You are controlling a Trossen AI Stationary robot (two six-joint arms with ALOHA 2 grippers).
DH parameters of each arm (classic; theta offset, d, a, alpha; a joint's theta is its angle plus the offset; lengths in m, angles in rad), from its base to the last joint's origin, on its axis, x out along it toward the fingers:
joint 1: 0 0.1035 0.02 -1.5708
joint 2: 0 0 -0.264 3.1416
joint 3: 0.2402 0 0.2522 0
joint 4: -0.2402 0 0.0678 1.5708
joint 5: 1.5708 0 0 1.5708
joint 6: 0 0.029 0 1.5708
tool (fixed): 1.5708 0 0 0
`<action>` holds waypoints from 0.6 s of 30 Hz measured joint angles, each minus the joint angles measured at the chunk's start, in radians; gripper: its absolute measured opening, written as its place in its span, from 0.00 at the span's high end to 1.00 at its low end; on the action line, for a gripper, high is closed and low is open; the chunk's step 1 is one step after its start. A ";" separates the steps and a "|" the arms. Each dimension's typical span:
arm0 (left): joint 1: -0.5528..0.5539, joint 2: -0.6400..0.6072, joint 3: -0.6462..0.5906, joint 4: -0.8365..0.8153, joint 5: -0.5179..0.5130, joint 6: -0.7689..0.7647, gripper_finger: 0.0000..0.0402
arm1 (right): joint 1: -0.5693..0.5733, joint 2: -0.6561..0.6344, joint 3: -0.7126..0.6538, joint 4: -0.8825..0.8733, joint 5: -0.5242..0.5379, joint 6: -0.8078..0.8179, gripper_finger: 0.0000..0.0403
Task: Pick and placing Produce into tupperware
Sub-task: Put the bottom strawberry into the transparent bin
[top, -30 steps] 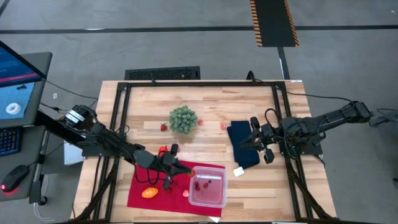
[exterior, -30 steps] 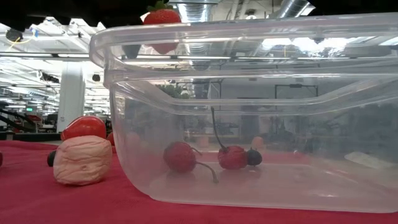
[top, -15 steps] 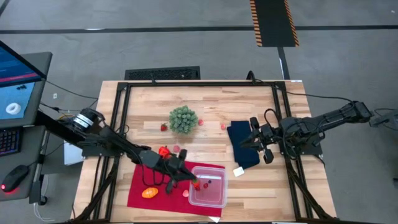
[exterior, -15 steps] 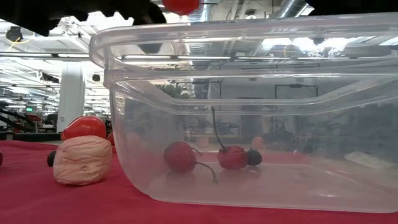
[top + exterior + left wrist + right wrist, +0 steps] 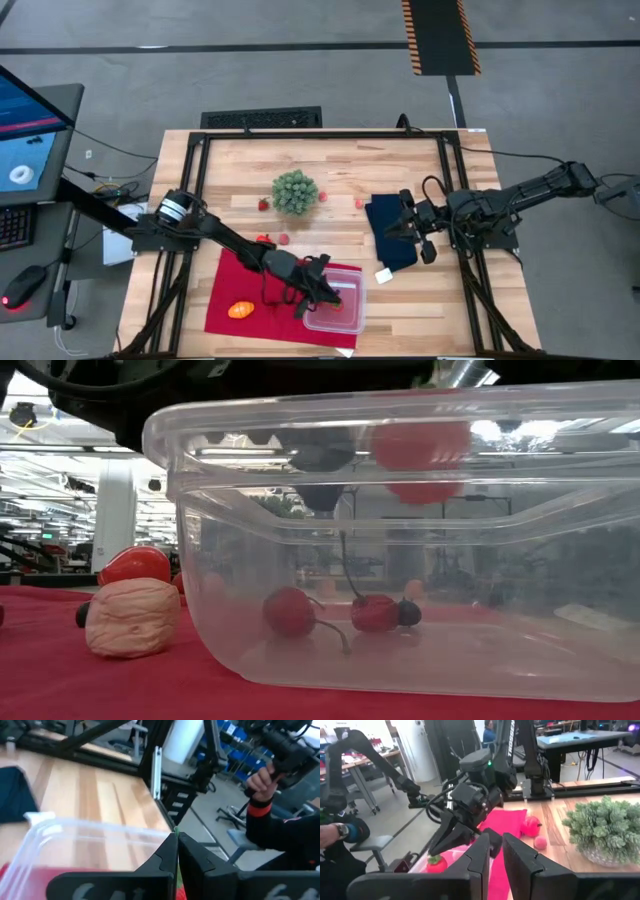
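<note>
The tupperware [image 5: 337,308] stands on a red cloth [image 5: 232,292] at the table's near side. Two red cherries [image 5: 290,611] [image 5: 377,613] lie on its floor. My left gripper [image 5: 326,292] is over the tupperware's left part, shut on a red strawberry [image 5: 436,864], which shows through the clear wall [image 5: 420,452] at about rim height. An orange oval [image 5: 240,310] and a pink bit [image 5: 298,311] lie on the cloth. My right gripper [image 5: 404,228] waits above a dark blue cloth [image 5: 391,246], its fingers a little apart with nothing between them. My left gripper pinches the strawberry at its green leafy top [image 5: 434,858] between its two fingertips [image 5: 445,845]. The fingers reach in from the table's left, slanting a little downward. The strawberry hangs below them, red end down, clear of the tupperware's floor.
A green bushy ball [image 5: 295,192] stands mid-table, with a small strawberry [image 5: 264,205] and a red bit [image 5: 358,203] beside it. A red fruit [image 5: 264,240] and a pink bit [image 5: 283,239] lie at the cloth's far edge. A person's hand [image 5: 260,782] shows beyond the table.
My left gripper has carried the strawberry from above the red cloth toward the table's right and near edges, over the tupperware's rim, and has sunk. The strawberry now hangs lower, at about rim height. My right arm has kept still.
</note>
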 joint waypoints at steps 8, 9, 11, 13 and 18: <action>-0.001 0.018 0.021 -0.027 0.020 -0.020 1.00 | 0.000 0.003 0.000 0.004 0.000 0.000 0.81; -0.001 0.018 0.021 -0.032 0.020 -0.023 1.00 | 0.000 0.003 0.000 0.003 0.000 0.000 0.81; -0.001 0.018 0.021 -0.036 0.019 -0.023 1.00 | 0.000 0.003 0.000 0.003 0.000 0.000 0.81; -0.001 0.018 0.021 -0.036 0.020 -0.023 1.00 | 0.000 0.003 0.000 0.003 0.000 0.000 0.81; -0.001 0.018 0.021 -0.033 0.019 -0.023 1.00 | 0.000 0.003 0.000 0.003 0.000 0.000 0.81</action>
